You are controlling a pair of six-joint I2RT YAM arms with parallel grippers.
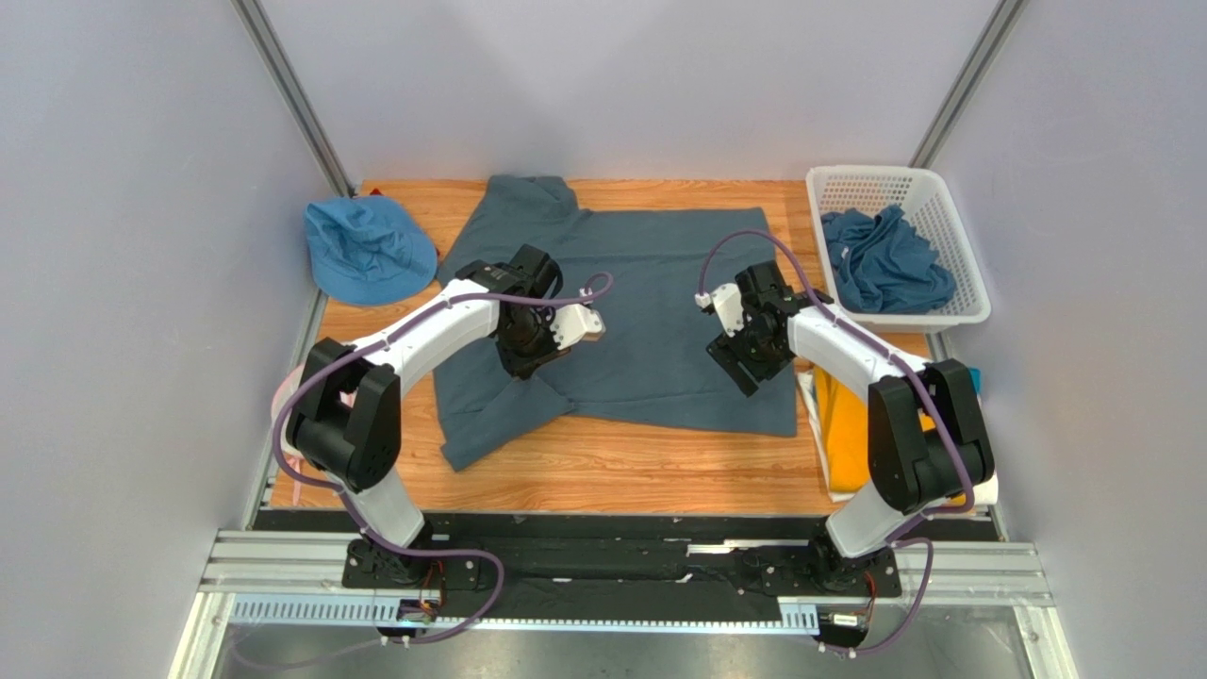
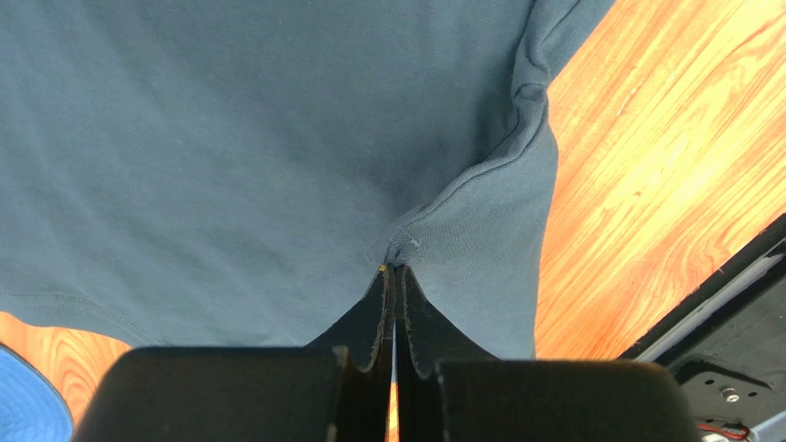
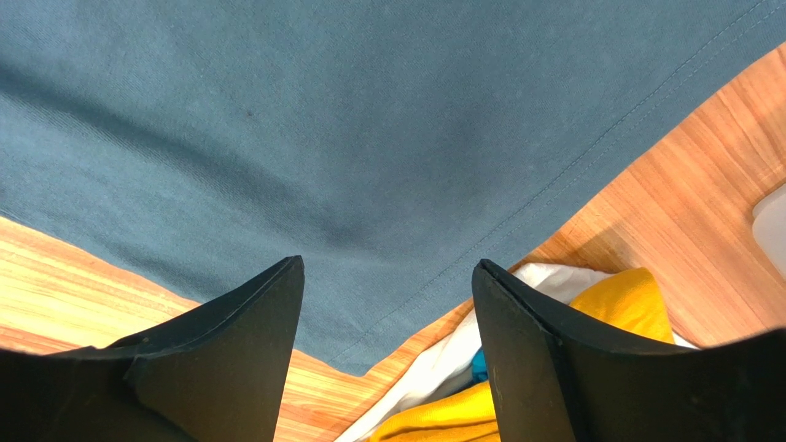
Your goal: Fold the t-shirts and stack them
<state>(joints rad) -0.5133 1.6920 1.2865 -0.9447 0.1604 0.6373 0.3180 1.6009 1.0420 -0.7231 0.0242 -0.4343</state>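
1. Top external view: a slate-blue t-shirt (image 1: 652,304) lies spread flat across the middle of the wooden table (image 1: 638,467). Its hem is toward the right, with one sleeve pointing to the far edge and the other to the near edge.
2. The left gripper (image 1: 543,354) stands over the collar-side half of this shirt, on the side of the near sleeve.
3. Left wrist view: the left gripper (image 2: 394,276) has its jaws pressed together. The tips sit at the seam where the sleeve joins the body. The slate-blue t-shirt (image 2: 231,138) puckers toward the tips and is pinched between them.
4. The right gripper (image 1: 737,354) stands over the hem end of the same shirt, close to its near right corner.
5. Right wrist view: the right gripper (image 3: 387,267) has its jaws well apart with nothing between them. The hem corner of the slate-blue t-shirt (image 3: 369,138) lies in front of the gap. Whether the tips touch the cloth cannot be told.
6. Just beside that corner lie a mustard-yellow t-shirt (image 3: 627,304) and a white t-shirt (image 3: 434,368), with a sliver of bright blue cloth (image 3: 478,366) showing between them. From above, the mustard-yellow t-shirt (image 1: 846,425) sits at the right table edge, partly hidden by the right arm.
7. A white basket (image 1: 966,276) at the far right corner holds crumpled slate-blue t-shirts (image 1: 886,262).
8. A bright blue hat (image 1: 369,248) rests at the far left corner, just beside the spread shirt.
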